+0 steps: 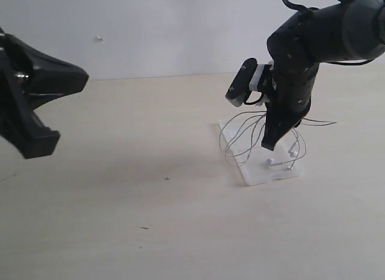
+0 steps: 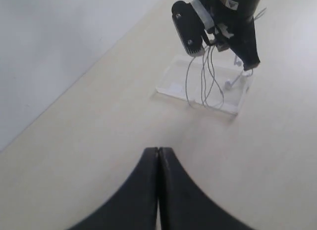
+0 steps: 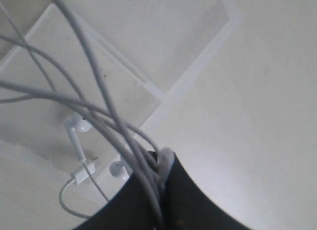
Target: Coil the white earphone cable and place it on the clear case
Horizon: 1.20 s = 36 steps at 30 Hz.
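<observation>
Pale tabletop (image 1: 120,220) carries the clear case (image 1: 258,176), so with your right gripper (image 1: 269,146) clamped shut on the looped white earphone cable (image 3: 130,141) just above it, lower gently and release only once the coils settle centred.

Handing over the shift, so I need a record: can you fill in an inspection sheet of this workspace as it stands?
Surface: pale beige tabletop, matte.
Job's things: thin white earphone cable hangs in loose loops from the right tool, its earbuds resting on the flat clear plastic case.
Clutter: two tiny dark specks on the tabletop.
Tools: right tool shut on the cable above the case; left tool shut, holding nothing, away from the case.
Cables: black wiring loops over the right arm.
Surroundings: plain white wall behind.
</observation>
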{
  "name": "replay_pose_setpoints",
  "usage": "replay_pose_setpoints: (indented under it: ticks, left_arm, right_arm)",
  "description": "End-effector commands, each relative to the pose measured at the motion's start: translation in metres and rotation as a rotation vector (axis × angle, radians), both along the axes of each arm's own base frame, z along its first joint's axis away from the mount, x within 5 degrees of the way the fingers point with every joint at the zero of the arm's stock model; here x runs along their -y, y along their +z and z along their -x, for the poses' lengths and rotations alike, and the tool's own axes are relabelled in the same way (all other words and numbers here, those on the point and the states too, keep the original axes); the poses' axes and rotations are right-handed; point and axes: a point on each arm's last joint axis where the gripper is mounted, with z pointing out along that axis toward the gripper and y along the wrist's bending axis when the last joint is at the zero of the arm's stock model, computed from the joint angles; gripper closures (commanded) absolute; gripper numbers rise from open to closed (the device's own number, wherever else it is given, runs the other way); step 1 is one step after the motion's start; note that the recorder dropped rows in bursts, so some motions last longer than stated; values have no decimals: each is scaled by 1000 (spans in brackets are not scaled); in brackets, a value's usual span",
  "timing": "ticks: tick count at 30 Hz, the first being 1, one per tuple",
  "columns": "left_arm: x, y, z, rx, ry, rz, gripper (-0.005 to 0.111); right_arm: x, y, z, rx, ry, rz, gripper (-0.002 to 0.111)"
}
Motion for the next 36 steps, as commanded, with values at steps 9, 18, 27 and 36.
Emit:
replay_pose_setpoints:
  ticks: [9,18,27,36]
  left_arm:
    - [18,-31,-29,-93,25,19,107]
    - [16,-26,-24,-97,24,34,107]
    - [15,-27,-22,-120,20,24,107]
    - [15,-27,-22,-122,19,22,107]
  right_arm:
    - [0,-2,1,-17,-11,-23,105]
    - [0,-2,1,-12,-19,-29,80]
    - [0,-2,1,-10,-53,-39,67]
    - [-4,32,-1,171,-205,-225,86]
